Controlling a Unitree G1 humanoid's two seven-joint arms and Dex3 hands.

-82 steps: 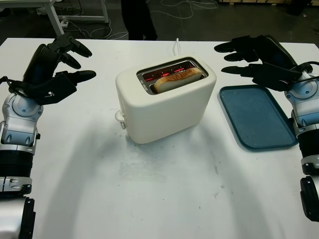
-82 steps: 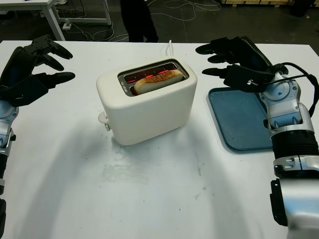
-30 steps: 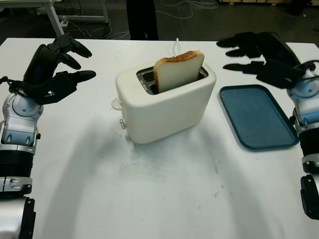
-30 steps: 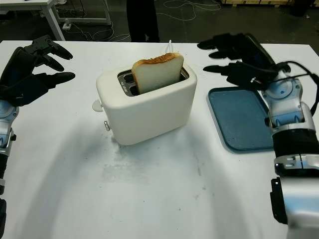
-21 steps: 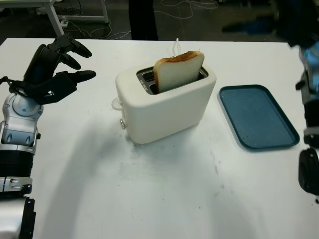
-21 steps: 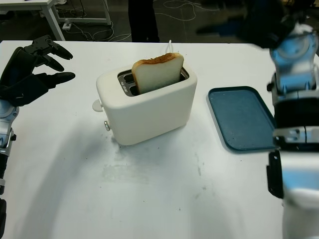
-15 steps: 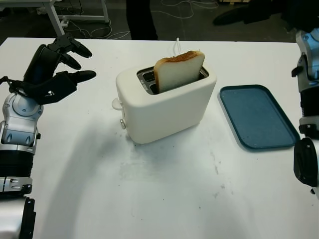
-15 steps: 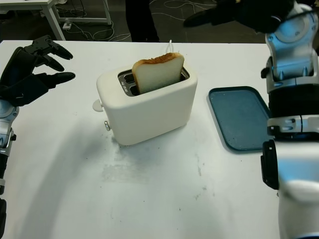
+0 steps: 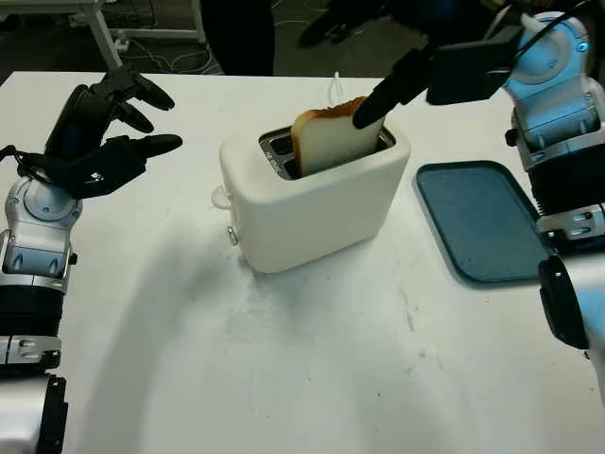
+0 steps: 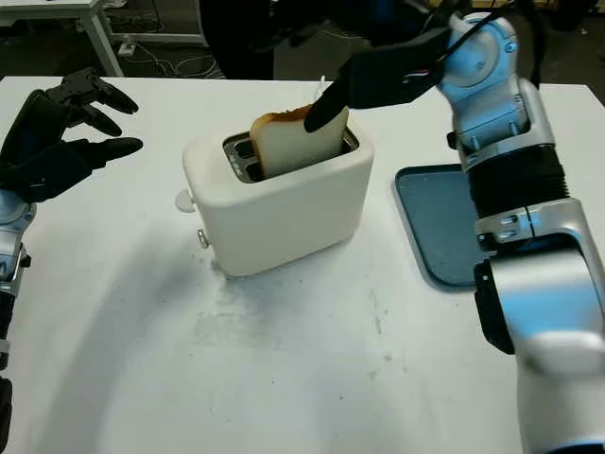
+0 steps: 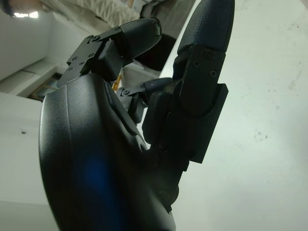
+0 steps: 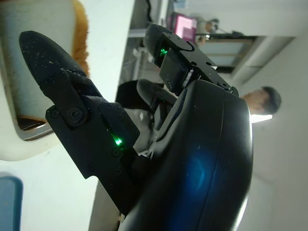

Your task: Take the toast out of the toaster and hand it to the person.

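Observation:
A cream toaster (image 9: 312, 203) stands mid-table with a slice of toast (image 9: 326, 142) standing up out of its slot. My right hand (image 9: 340, 71) reaches in from the right, above the toaster, and is open. Its thumb (image 9: 376, 99) points down at the toast's upper right corner, and its other fingers (image 9: 331, 19) hang beyond the toast's far side. Up close in the right wrist view, the thumb (image 12: 57, 82) is in front of the toast's pale face (image 12: 12, 72). My left hand (image 9: 104, 132) is open above the table's left side, well apart from the toaster.
A blue tray (image 9: 487, 222) lies on the white table (image 9: 284, 378) to the right of the toaster. A person in dark clothes (image 9: 236, 38) stands behind the far edge. The toaster's white cord (image 9: 334, 87) runs off the back.
The toast has popped up from the slot, which no longer glows. My right hand has swung from the back right, above the tray, up and left over the toaster. The left hand has not moved.

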